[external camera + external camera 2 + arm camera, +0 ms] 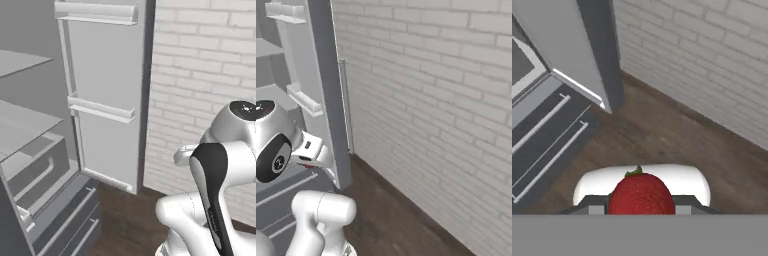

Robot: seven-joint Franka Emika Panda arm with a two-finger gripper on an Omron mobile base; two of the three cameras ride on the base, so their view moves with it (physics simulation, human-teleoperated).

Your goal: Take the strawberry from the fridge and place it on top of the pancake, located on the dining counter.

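Observation:
The strawberry (pixel 641 192), bright red with a small green top, sits between my gripper's (pixel 641 206) two fingertips in the hand view. The gripper is shut on it and hangs above the dark wood floor, to the right of the fridge. The fridge (pixel 102 75) stands open, its right door swung out toward the brick wall. Pale grey shelves (pixel 25 125) show inside at the left. In the right base view my white hand (pixel 308 150) hangs just in front of the open door's edge (pixel 326 90). The pancake and the dining counter are out of view.
A white brick wall (pixel 431 100) runs along the right, close behind the open door. The two fridge drawers (pixel 547 130) with bar handles lie low at the left. Dark wood floor (pixel 662 135) spreads between the fridge and the wall.

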